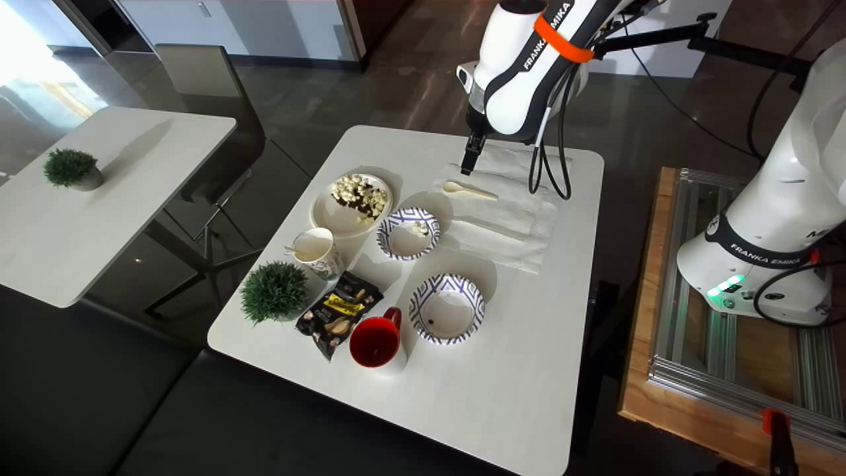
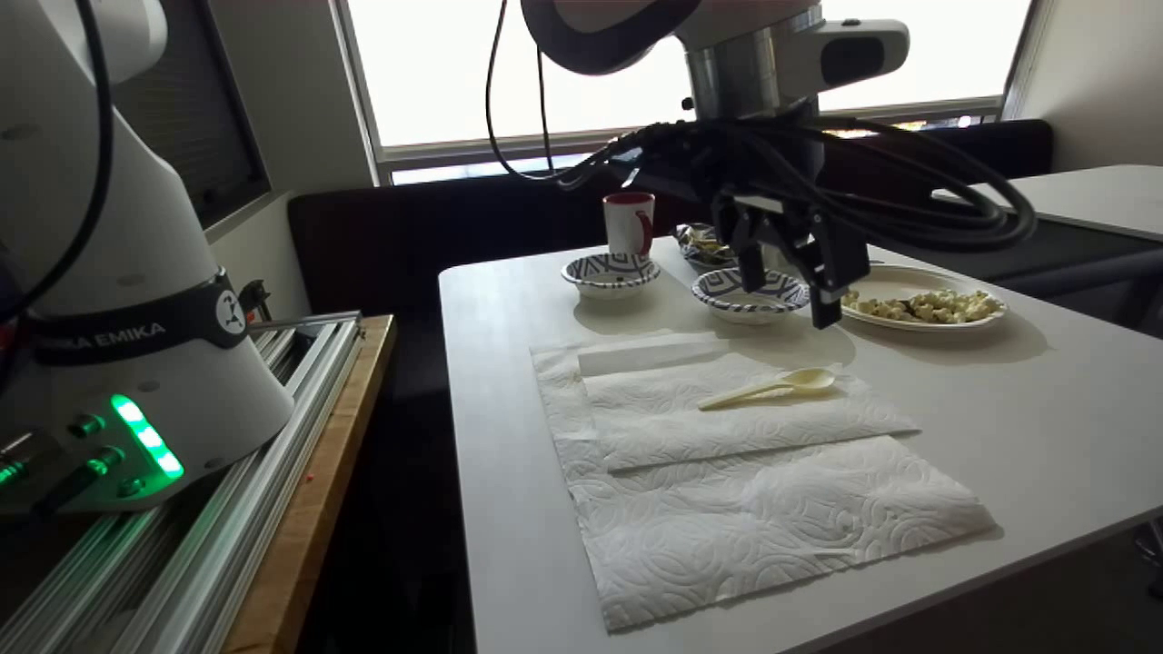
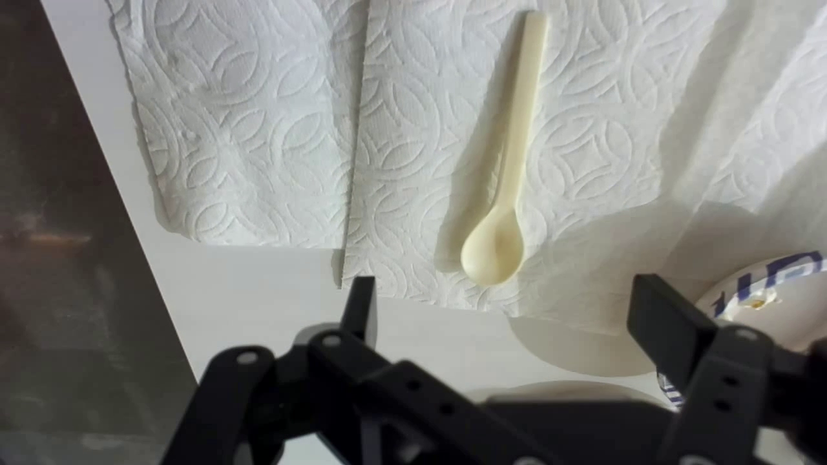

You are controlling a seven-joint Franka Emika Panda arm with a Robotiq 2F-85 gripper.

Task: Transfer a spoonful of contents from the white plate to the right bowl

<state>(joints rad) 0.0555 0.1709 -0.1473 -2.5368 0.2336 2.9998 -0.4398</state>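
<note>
My gripper (image 3: 504,303) is open and empty above the table; it also shows in both exterior views (image 1: 467,165) (image 2: 790,304). A cream spoon (image 3: 513,148) lies on paper towels, its scoop just beyond the fingertips in the wrist view; it also shows in both exterior views (image 1: 469,191) (image 2: 772,389). The white plate (image 1: 330,221) holds the contents (image 1: 367,197), popcorn-like cream and dark bits, heaped on one side. Two blue-patterned bowls stand near: a smaller bowl (image 1: 404,246) with a few cream bits and a larger bowl (image 1: 449,317) with a dark speck. I cannot tell which is "right".
Paper towels (image 2: 745,509) lie flat under the spoon. A red-lined mug (image 1: 380,344), a black snack bag (image 1: 340,307), a paper cup (image 1: 317,248) with a utensil in it and a plant (image 1: 274,291) stand beyond the bowls. Cables hang by the wrist.
</note>
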